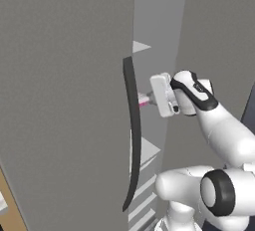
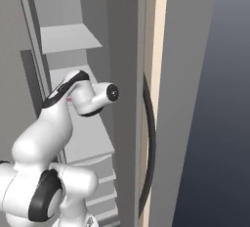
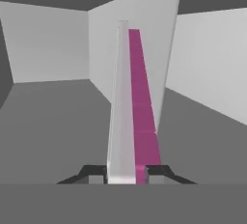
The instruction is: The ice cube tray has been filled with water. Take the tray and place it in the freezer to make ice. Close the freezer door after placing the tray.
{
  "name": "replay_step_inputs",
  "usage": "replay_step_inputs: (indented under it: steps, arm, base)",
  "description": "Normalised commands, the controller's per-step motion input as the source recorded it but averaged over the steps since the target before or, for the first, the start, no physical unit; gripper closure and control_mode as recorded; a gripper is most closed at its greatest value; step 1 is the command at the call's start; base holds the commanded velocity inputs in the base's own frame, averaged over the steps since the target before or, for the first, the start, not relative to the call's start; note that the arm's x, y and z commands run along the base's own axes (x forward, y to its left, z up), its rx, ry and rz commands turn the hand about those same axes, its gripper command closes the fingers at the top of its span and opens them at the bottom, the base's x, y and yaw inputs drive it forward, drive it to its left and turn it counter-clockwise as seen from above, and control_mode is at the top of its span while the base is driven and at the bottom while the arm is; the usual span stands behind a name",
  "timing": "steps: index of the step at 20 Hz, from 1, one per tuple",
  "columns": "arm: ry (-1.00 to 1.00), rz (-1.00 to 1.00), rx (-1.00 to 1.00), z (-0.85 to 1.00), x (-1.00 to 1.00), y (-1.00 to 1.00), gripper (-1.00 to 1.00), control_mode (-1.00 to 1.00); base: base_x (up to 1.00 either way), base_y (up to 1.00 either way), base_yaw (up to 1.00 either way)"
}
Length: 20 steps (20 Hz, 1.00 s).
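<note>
Pink ice cube tray (image 3: 137,107) clamped edge-on between claw (image 3: 126,175) tips.

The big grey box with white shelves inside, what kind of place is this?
Probably a kitchen, at an open grey freezer: white shelves inside, a tall grey door with a long black curved handle, and a thin pink-lilac ice cube tray going in.
</note>
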Motion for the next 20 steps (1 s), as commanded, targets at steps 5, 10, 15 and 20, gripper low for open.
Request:
replay_step_inputs:
  steps: [5, 10, 15, 20]
  arm:
    - [0.0, 0.0, -0.02, -0.23, 0.26, 0.22, 1.0, -1.0]
    - [0.0, 0.0, -0.03, -0.23, 0.28, 0.24, 1.0, -1.0]
    - [0.0, 0.0, -0.02, -0.2, 0.29, 0.21, 1.0, -1.0]
    - [0.03, 0.0, -0.01, -0.08, 0.4, 0.19, 1.0, -1.0]
  base:
    - [0.0, 0.0, 0.0]
    - [0.0, 0.0, 0.0]
    - [0.0, 0.0, 0.0]
    - [0.0, 0.0, 0.0]
